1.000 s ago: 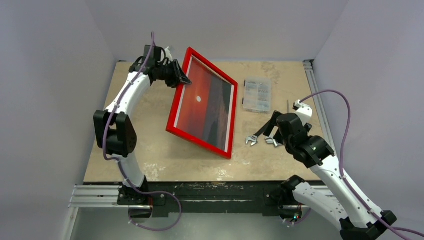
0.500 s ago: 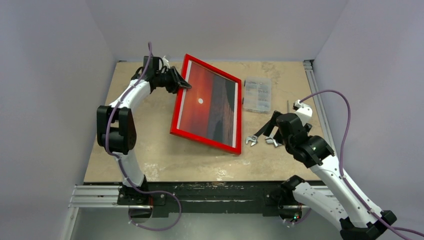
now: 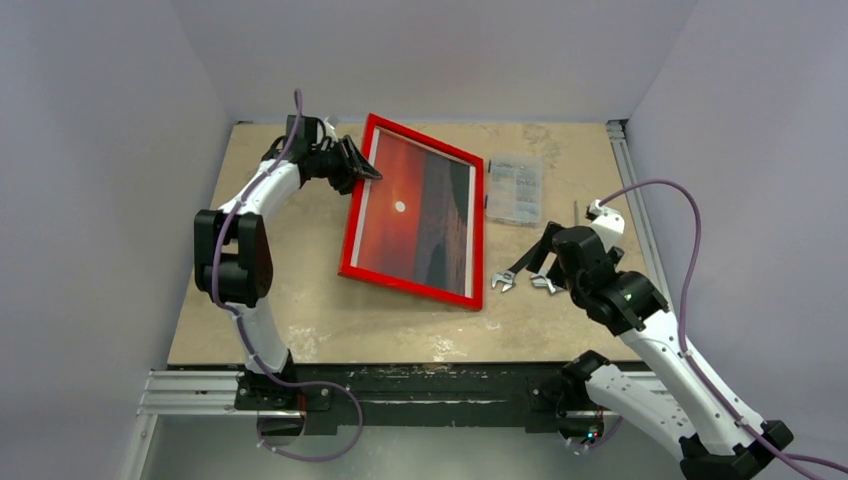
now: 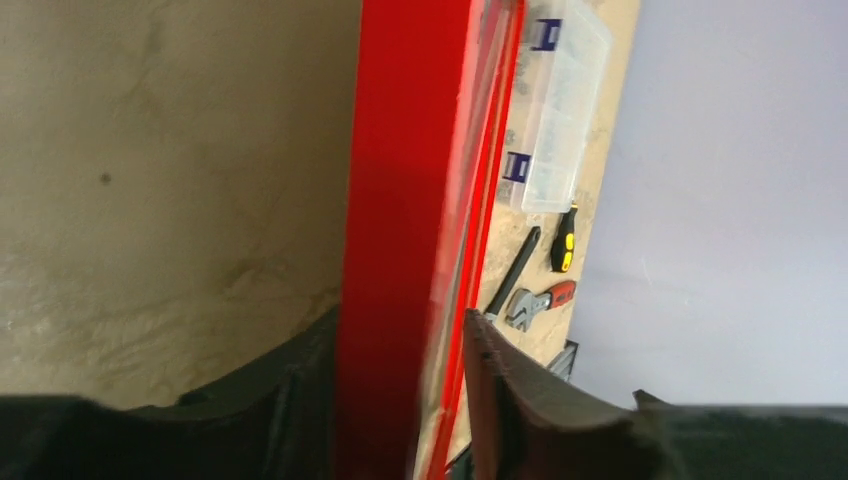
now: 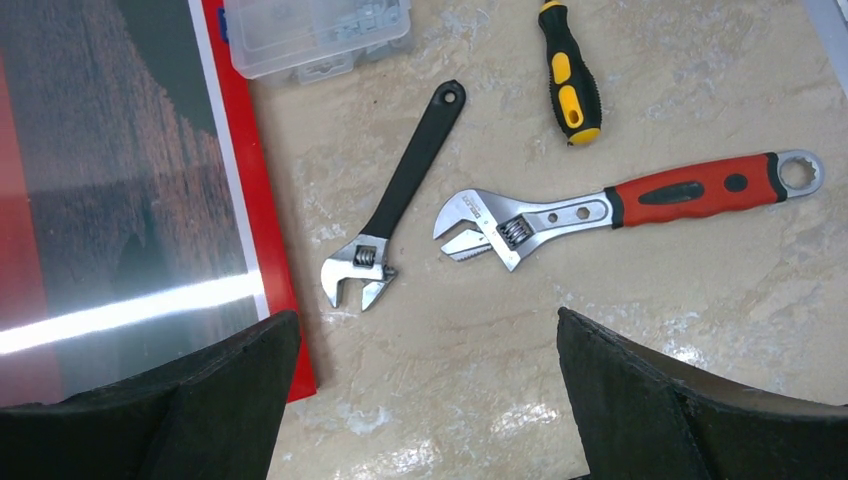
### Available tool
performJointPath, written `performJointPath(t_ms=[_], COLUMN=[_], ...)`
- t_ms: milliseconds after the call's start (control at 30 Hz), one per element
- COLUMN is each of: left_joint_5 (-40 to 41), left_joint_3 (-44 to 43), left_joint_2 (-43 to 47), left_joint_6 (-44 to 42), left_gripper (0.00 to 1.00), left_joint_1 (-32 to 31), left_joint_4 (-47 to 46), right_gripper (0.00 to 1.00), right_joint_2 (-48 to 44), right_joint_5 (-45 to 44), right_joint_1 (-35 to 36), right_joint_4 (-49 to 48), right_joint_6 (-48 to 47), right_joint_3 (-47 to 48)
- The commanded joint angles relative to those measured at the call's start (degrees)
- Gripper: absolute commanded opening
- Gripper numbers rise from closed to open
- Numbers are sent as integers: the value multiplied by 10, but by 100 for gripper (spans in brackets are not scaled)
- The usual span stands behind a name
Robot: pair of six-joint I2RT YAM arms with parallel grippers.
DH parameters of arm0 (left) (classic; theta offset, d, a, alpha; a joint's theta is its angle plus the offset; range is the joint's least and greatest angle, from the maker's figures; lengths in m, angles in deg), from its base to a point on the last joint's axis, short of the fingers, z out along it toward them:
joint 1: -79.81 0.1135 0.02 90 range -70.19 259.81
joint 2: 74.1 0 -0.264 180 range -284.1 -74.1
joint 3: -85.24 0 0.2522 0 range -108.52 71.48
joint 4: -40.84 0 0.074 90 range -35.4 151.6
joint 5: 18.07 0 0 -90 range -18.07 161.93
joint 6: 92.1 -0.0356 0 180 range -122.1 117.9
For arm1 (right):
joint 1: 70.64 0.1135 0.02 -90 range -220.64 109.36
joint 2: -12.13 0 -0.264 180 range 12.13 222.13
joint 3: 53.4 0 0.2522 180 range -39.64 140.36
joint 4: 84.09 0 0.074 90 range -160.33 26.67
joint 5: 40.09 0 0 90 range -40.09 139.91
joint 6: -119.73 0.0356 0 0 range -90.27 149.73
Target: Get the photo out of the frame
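My left arm (image 3: 262, 195) reaches to the far left of the worktop (image 3: 300, 300), and my left jaws are opening around the left long edge of the red frame (image 3: 410, 287) near its far corner. In the left wrist view one dark finger (image 4: 270, 400) sits against the outer side of that edge and the other (image 4: 520, 400) against the inner side, with the red rail (image 4: 400, 200) running straight up between them. That edge is lifted off the worktop. The photo (image 3: 415, 215) sits inside the frame, face up, a red-orange sky with a small white sun on the left and dark land on the right. The frame lies across the far middle of the worktop, turned slightly. Just beside its far right corner is a clear plastic box (image 3: 515, 188). My right arm (image 3: 620, 290) hangs over the right side, and my right jaws are spread wide with nothing between them. Below them lie a black-handled wrench (image 5: 395, 200) close to the frame's right rail, a red-handled wrench (image 5: 620, 205) just beside it, and a black and yellow screwdriver (image 5: 568, 70) farther off
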State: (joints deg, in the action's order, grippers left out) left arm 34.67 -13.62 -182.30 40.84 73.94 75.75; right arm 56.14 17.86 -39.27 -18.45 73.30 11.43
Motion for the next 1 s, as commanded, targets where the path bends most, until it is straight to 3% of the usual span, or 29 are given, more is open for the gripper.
performJointPath(t_ms=[0, 67, 133, 300, 467, 567, 733, 867, 967], left_joint_5=[41, 79, 130, 177, 223, 177, 99, 50, 57], left_joint_3=[-20, -39, -66, -94, -106, -110, -80, -80, -74], left_joint_2=[11, 27, 41, 91, 118, 124, 129, 118, 129], left_joint_6=[-9, -35, -63, -88, -119, -114, -87, -70, -73], left_gripper=[56, 74, 80, 84, 84, 82, 78, 78, 78], left_joint_1=[9, 10, 9, 11, 13, 16, 10, 3, -10], left_joint_4=[81, 120, 165, 202, 225, 219, 167, 154, 147], right_gripper=[97, 97, 98, 98, 96, 87, 60, 59, 60], right_joint_2=[5, 8, 17, 58, 143, 173, 237, 272, 302], right_joint_5=[-10, -2, 23, 143, 215, 241, 256, 253, 242], right_joint_1=[-1, -1, -1, 0, 0, 4, 10, 28, 43], right_joint_4=[-10, -17, -26, -89, -137, -178, -206, -235, -244], right_joint_6=[6, -4, -20, -88, -65, -59, -31, -13, -3], right_joint_3=[-5, -6, -6, -25, -43, -63, -62, -76, -75])
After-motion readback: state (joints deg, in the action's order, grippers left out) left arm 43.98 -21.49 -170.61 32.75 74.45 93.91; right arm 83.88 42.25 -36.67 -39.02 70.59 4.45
